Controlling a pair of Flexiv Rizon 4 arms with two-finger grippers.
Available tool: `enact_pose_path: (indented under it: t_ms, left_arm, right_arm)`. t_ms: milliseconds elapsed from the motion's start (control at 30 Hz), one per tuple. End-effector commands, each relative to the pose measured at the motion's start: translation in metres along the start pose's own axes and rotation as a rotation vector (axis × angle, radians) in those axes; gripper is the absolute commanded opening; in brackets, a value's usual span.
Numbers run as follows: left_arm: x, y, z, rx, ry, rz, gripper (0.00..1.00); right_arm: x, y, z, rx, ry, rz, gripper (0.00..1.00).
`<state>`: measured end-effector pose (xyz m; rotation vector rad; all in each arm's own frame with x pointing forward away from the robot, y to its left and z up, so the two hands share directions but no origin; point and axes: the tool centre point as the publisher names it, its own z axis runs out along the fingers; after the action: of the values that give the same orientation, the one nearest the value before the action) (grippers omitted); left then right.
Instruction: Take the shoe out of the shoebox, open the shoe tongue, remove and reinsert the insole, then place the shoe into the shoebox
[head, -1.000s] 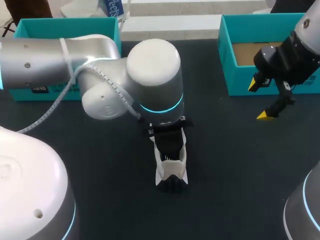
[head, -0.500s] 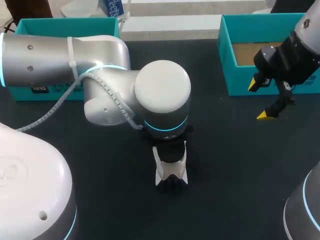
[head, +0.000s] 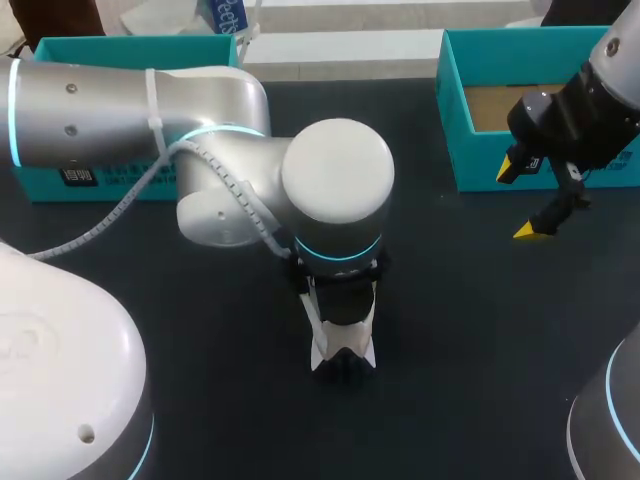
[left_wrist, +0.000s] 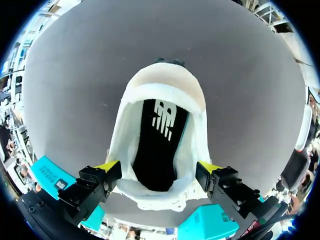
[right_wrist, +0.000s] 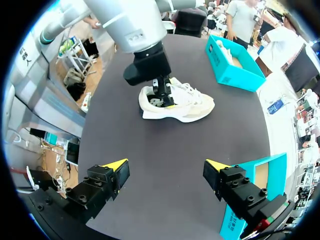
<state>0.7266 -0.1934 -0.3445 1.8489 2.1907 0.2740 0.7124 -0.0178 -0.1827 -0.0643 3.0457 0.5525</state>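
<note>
Overhead, the white mesh sneaker (head: 342, 335) stands mid-table (head: 480, 350), out of the teal cardboard shoebox (head: 455, 150). From the left wrist, my left claw (left_wrist: 159, 167) straddles its tongue end, fingers apart, with the black insole (left_wrist: 155, 145) in place. From the right wrist, my right claw (right_wrist: 165, 165) gapes empty; tongue, insole and reboxing seem undone.

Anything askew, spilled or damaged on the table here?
Nothing stands out. The shoe stands upright on the table, its insole lying flat inside. The left gripper is open astride the tongue end; the right gripper hangs open, clear of the shoe.

Cloth shoe (left_wrist: 162, 87), matt table (left_wrist: 75, 75)
</note>
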Motion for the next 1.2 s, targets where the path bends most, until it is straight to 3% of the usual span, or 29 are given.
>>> enact_pose_path:
  t_ms: [33, 300, 767, 800, 833, 867, 933, 1000, 1133, 1200]
  left_arm:
    - [0.004, 0.006, -0.007, 0.005, -0.015, -0.007, 1.00]
    - [0.004, 0.019, -0.020, 0.002, -0.034, -0.021, 1.00]
    - [0.005, 0.048, -0.025, 0.000, -0.047, -0.074, 1.00]
    - [0.005, 0.048, -0.025, 0.001, -0.046, -0.068, 0.96]
    - [0.004, 0.047, -0.024, 0.002, -0.046, -0.063, 0.78]
    - [0.004, 0.046, -0.023, 0.007, -0.042, -0.057, 0.69]
    - [0.004, 0.045, -0.022, 0.005, -0.040, -0.051, 0.73]
    - [0.004, 0.044, -0.021, 0.009, -0.041, -0.045, 0.54]
    - [0.004, 0.042, -0.024, 0.013, -0.048, -0.037, 0.42]
    - [0.003, 0.042, -0.025, 0.014, -0.051, -0.030, 0.42]
  right_arm:
    - [-0.002, 0.000, 0.001, 0.002, 0.002, 0.000, 1.00]
    - [-0.002, 0.000, 0.001, 0.002, 0.002, 0.000, 1.00]
    - [-0.002, 0.000, 0.001, 0.002, 0.002, 0.000, 1.00]
    - [-0.002, 0.000, 0.001, 0.002, 0.002, 0.000, 1.00]
    - [-0.002, 0.000, 0.001, 0.002, 0.002, 0.000, 1.00]
    - [-0.002, 0.000, 0.001, 0.002, 0.002, 0.000, 1.00]
    - [-0.002, 0.000, 0.001, 0.002, 0.002, 0.000, 1.00]
    - [-0.002, 0.000, 0.001, 0.002, 0.002, 0.000, 1.00]
    - [-0.002, 0.000, 0.001, 0.002, 0.002, 0.000, 1.00]
    - [-0.002, 0.000, 0.001, 0.002, 0.002, 0.000, 1.00]
